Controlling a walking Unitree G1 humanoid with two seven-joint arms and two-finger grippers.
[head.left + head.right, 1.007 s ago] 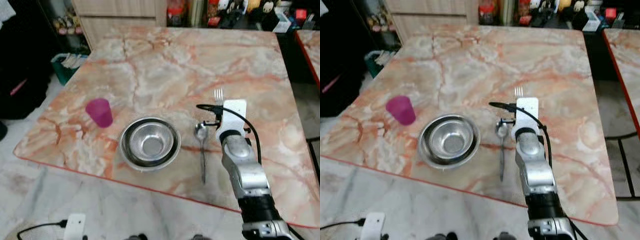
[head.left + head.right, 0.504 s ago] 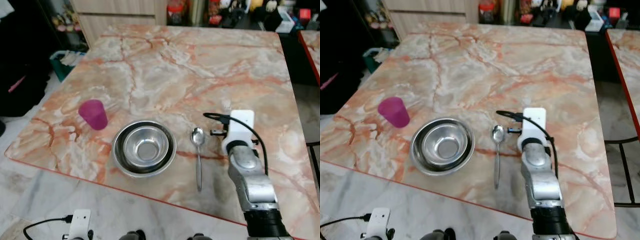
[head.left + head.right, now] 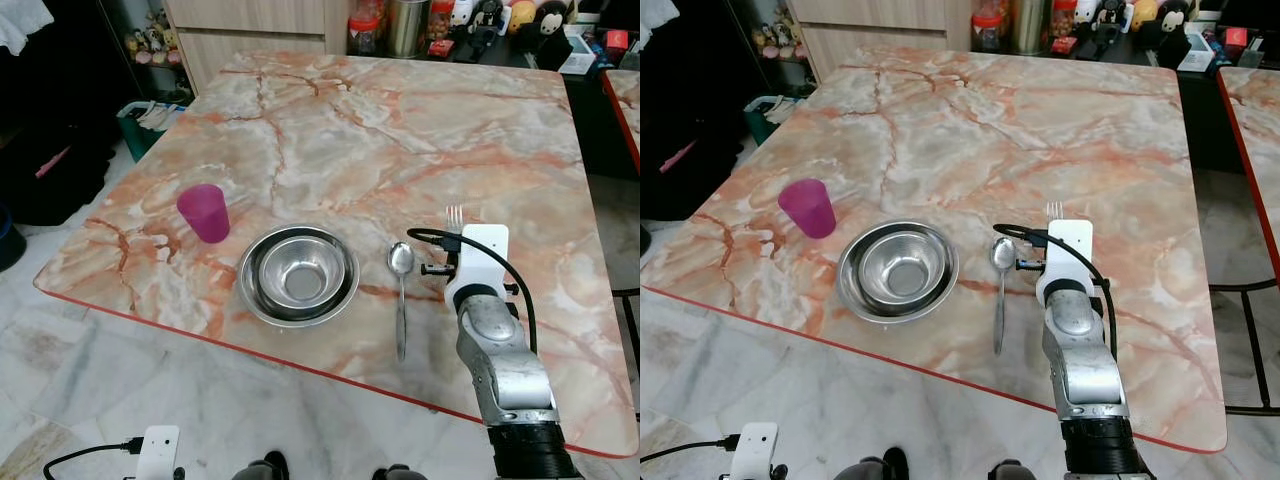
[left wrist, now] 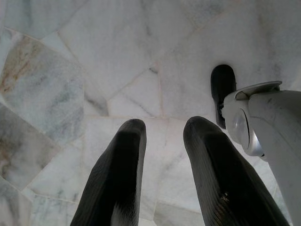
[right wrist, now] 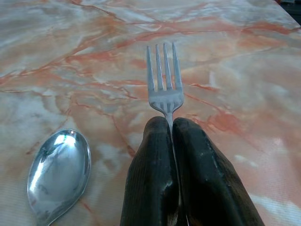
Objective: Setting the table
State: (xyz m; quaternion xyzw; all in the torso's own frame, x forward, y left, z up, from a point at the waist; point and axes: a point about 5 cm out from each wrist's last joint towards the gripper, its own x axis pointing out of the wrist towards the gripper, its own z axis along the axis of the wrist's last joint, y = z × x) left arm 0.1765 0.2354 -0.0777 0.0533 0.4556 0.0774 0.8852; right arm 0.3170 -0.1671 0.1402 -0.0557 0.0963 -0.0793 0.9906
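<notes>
One fork (image 5: 163,80) is pinched in the right hand (image 5: 171,134), tines toward the counter's (image 3: 400,120) far edge, parallel to the spoon (image 3: 401,290) just beside it.

Table (image 3: 400,130): marble pattern, orange-pink veins on grey-white, red edge. Cup (image 3: 205,213): magenta. Bowl (image 3: 298,275), spoon (image 3: 400,290), fork (image 5: 163,84): shiny silver steel. Right gripper (image 5: 171,136) fingers: black; arm silver, white wrist block. Floor (image 4: 117,61): pale grey-white marble slabs.
</notes>
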